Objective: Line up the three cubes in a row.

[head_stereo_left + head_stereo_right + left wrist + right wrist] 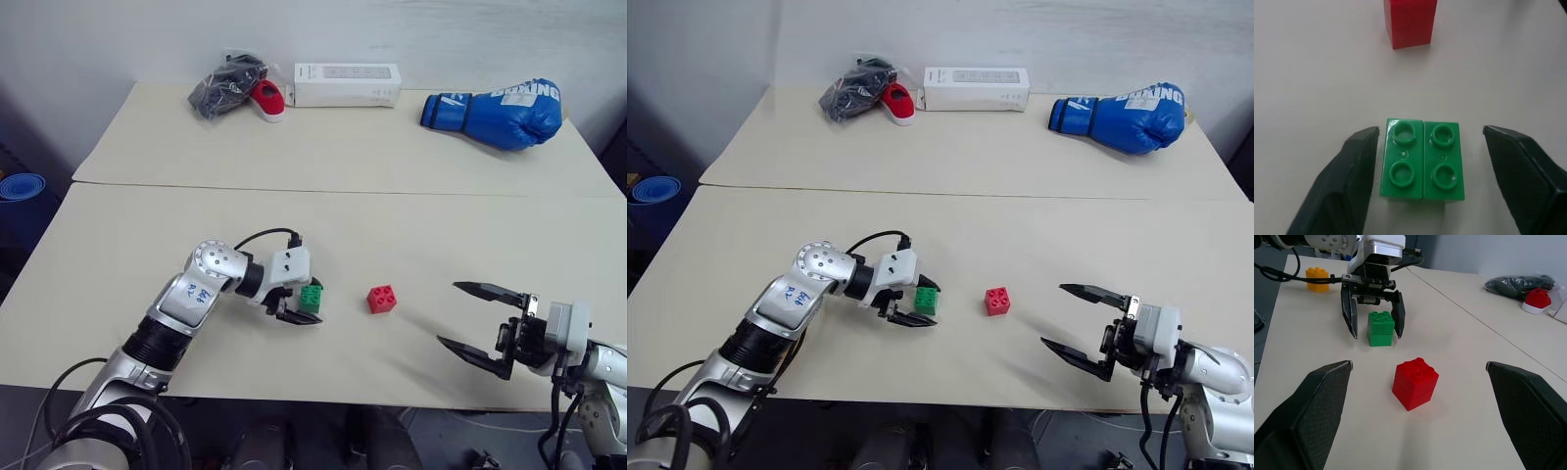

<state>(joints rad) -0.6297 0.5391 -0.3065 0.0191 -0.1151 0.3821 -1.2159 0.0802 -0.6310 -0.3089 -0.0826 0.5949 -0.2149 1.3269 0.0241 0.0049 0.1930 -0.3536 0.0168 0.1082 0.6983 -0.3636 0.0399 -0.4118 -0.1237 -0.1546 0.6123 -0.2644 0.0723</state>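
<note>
Our left gripper (300,311) stands open around the green cube (311,298), the red cube (382,299) at its 3 o'clock, and our right gripper (480,322) is wide open, empty.

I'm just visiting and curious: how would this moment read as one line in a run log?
left gripper: open around green cube | right gripper: open, empty | red cube: beside green | yellow-orange cube: apart, unplaced

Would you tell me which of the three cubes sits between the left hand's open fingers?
The green cube; the red cube stands apart beside it, the yellow-orange cube farther off.
</note>
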